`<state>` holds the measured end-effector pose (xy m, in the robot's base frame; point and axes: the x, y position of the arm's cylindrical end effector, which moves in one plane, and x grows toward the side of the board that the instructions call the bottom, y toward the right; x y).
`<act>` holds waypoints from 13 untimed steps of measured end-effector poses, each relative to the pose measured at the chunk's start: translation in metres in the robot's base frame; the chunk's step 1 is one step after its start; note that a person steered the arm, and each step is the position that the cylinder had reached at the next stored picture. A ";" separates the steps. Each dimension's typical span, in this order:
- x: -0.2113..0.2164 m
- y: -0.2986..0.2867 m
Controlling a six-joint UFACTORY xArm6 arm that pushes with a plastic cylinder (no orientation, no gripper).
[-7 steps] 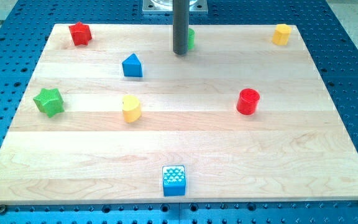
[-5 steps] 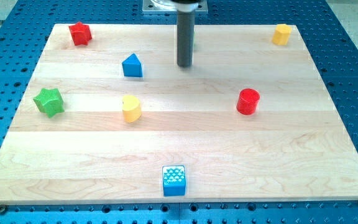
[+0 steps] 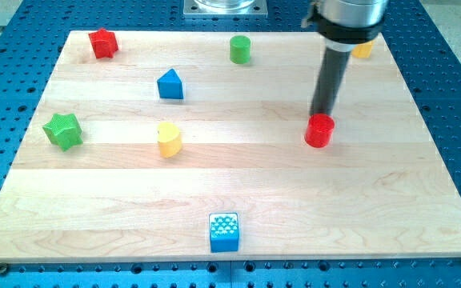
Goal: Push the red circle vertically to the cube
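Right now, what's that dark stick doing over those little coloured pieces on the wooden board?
It is a robot arm's rod, used to push blocks. My tip sits just above the red circle in the view, at its top edge, about touching it. The blue cube it should go to lies lower, near the view's bottom edge and to the left. The other blocks are not being handled.

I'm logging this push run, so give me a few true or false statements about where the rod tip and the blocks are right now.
1. My tip is just above the red circle in the view. True.
2. The blue cube sits near the view's top edge. False: it sits near the bottom edge.
3. The green star is at the view's left. True.
4. The blue triangle touches the red circle. False: they are far apart.
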<state>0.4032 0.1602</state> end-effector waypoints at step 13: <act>0.082 -0.051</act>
